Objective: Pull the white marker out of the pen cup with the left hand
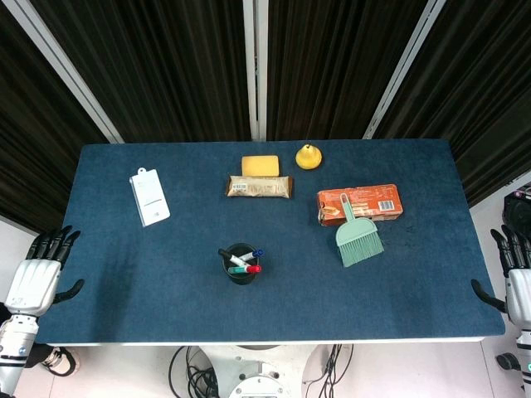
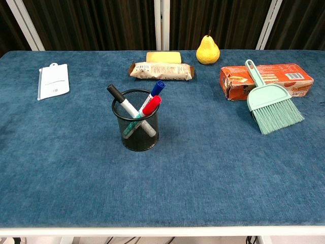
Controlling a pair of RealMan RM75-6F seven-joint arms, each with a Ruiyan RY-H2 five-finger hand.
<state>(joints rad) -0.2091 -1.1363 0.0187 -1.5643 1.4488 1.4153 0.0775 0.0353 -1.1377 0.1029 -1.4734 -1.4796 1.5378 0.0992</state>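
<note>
A black mesh pen cup (image 2: 135,130) (image 1: 241,272) stands near the table's front middle. It holds a white marker with a black cap (image 2: 123,103) (image 1: 231,257) leaning left, plus a blue-capped and a red-capped marker. My left hand (image 1: 39,269) hangs off the table's left edge, fingers apart and empty, far from the cup. My right hand (image 1: 516,278) is past the right edge, also empty with fingers spread. Neither hand shows in the chest view.
A white packet (image 1: 149,196) lies at the back left. A yellow sponge (image 1: 260,166), a snack bar (image 1: 260,186) and a pear (image 1: 309,156) sit at the back middle. An orange box (image 1: 359,204) with a green hand brush (image 1: 358,236) leaning on it is at the right.
</note>
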